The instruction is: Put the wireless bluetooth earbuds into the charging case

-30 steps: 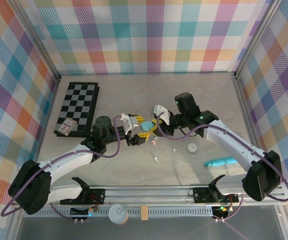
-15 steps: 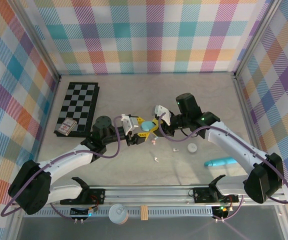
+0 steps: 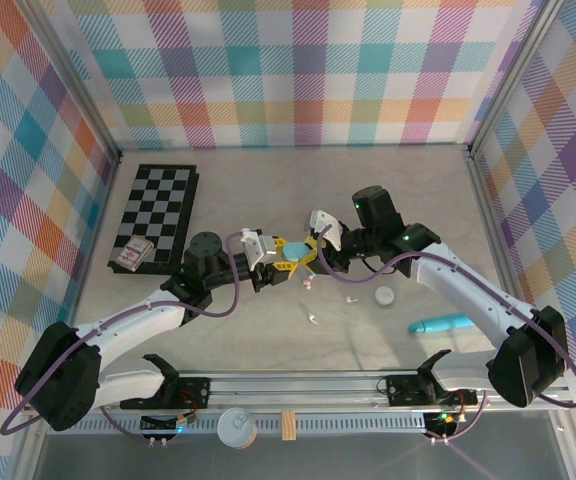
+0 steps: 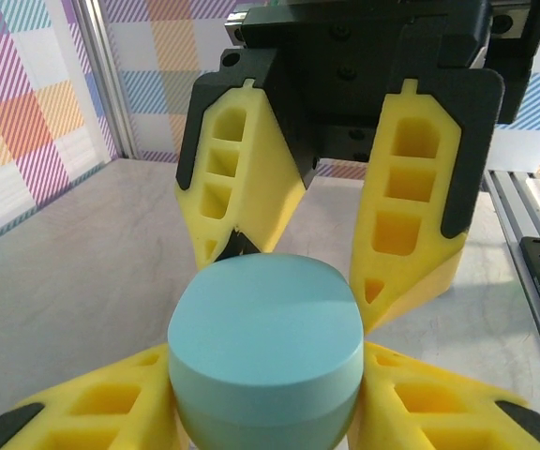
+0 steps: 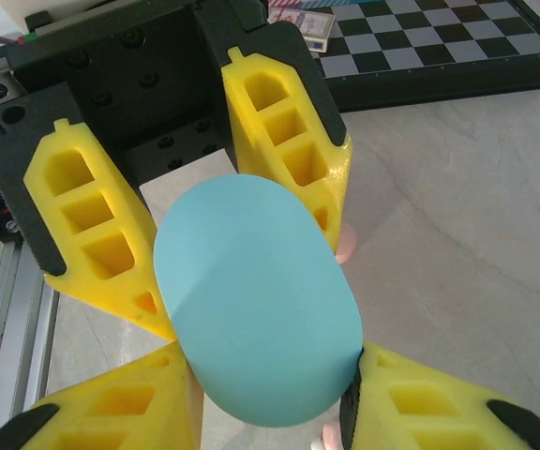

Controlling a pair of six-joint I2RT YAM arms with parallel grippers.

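Closed light-blue pebble-shaped plastic charging case (image 3: 289, 267), raised at frame centre. Tiny pink stemmed earbud (image 3: 308, 285) and two white earbuds (image 3: 312, 319) (image 3: 350, 298) rest loose just lower right.

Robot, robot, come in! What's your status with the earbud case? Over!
Left gripper and right gripper both clamped on blue case, lid shut. Earbuds loose on table, none in. Nothing in the way.

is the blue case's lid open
No, the case is shut, showing a smooth flat top with no gap.
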